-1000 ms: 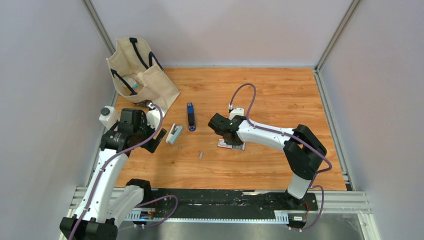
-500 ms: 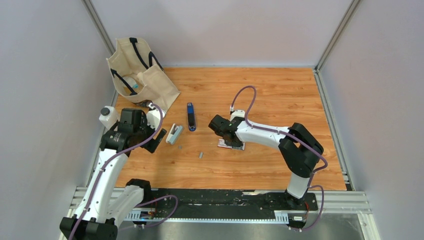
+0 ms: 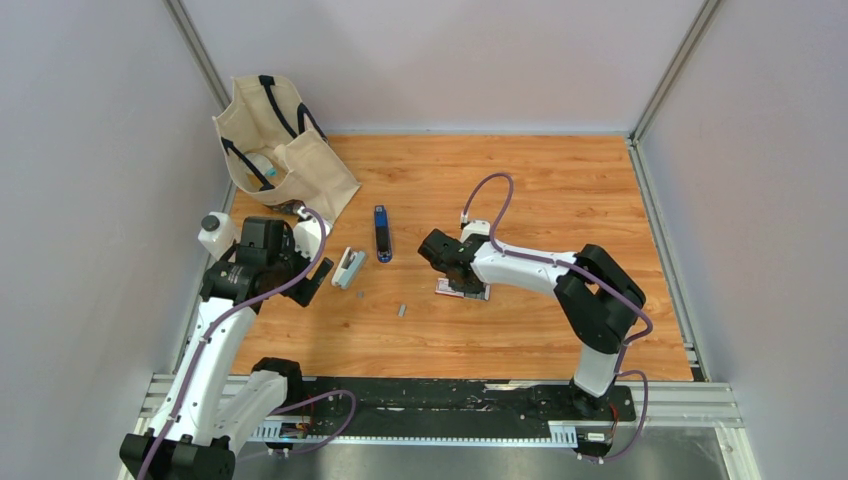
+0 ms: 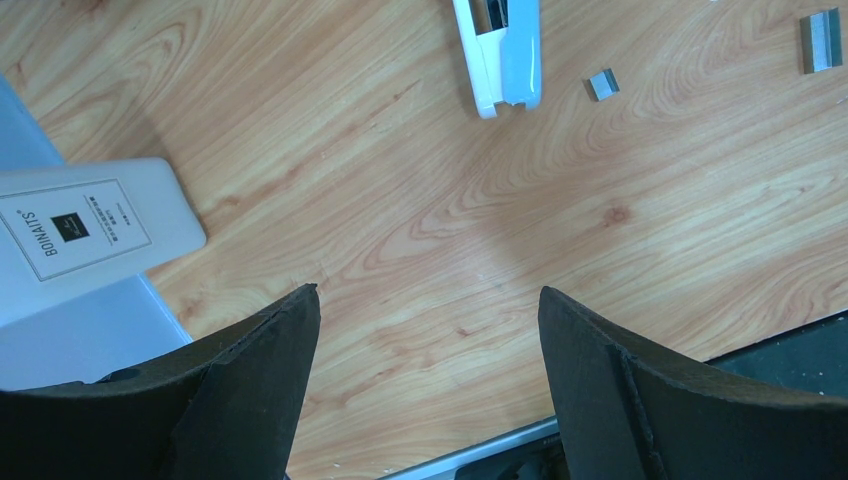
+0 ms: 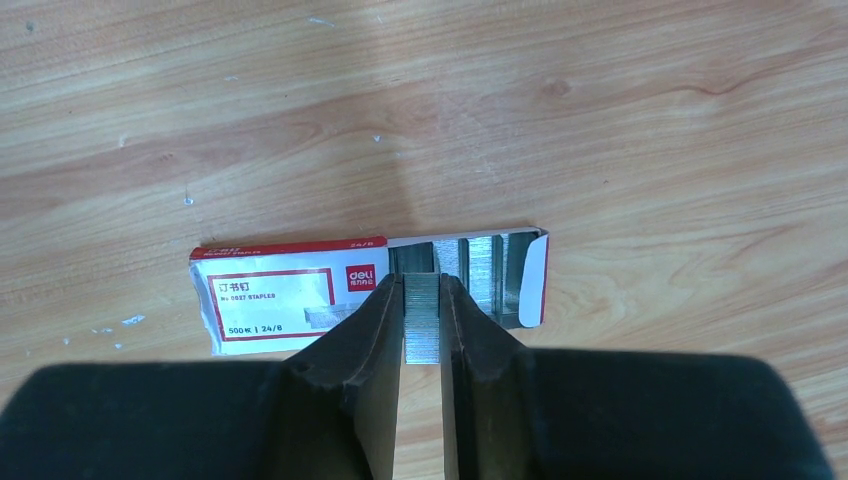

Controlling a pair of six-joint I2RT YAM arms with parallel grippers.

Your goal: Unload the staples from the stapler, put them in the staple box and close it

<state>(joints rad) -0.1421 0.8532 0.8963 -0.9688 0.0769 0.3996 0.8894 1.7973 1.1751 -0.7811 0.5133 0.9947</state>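
My right gripper (image 5: 422, 285) is shut on a silvery strip of staples (image 5: 422, 318), held just over the open end of a red-and-white staple box (image 5: 290, 295) with more strips inside. In the top view this gripper (image 3: 458, 280) sits over the box (image 3: 462, 289) mid-table. A white stapler (image 3: 348, 268) lies left of centre, and its end shows in the left wrist view (image 4: 500, 55). Two loose staple pieces (image 4: 820, 40) (image 4: 602, 84) lie near it. My left gripper (image 4: 428, 300) hangs open over bare wood, holding nothing.
A blue stapler (image 3: 382, 234) lies behind the white one. A beige tote bag (image 3: 275, 145) stands at the back left corner. A white bottle (image 4: 80, 225) rests by the left edge, close to my left gripper. Grey walls enclose the table.
The right arm's elbow has shifted slightly left. The left gripper holds its place and the right one has come down slightly, the staple strip still in it.
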